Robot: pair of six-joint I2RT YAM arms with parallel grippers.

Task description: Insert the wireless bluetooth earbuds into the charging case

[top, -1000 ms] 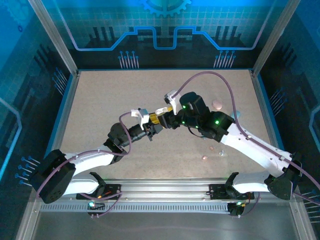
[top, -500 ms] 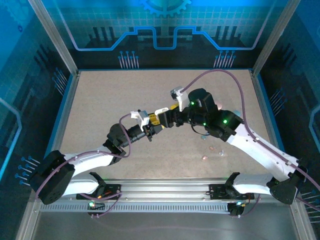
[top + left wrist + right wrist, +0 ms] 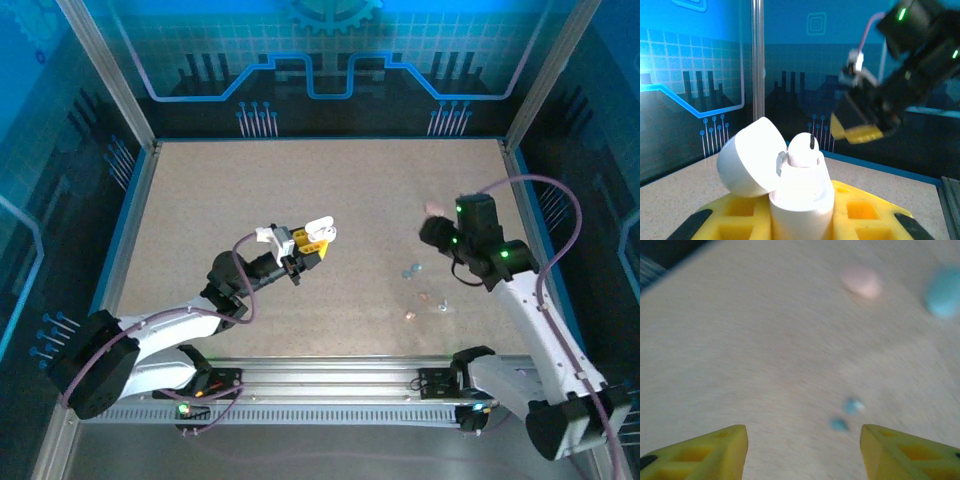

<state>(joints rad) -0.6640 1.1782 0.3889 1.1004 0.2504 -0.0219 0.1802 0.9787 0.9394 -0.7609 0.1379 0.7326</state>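
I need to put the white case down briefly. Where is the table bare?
The table's far-left stretch, from the left gripper holding the white case back to the far wall, is bare. It is crowded on the right: earbuds lie scattered near the open right gripper, with a pink case beyond.

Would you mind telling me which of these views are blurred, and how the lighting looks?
Right wrist view: smeared throughout; the pink case, teal case and two blue earbuds are soft blobs ahead of the right gripper. Left wrist view: the white case and its seated earbud are sharp, the right gripper behind is blurred. Top external view: sharp, evenly lit table, blue-tinted walls.
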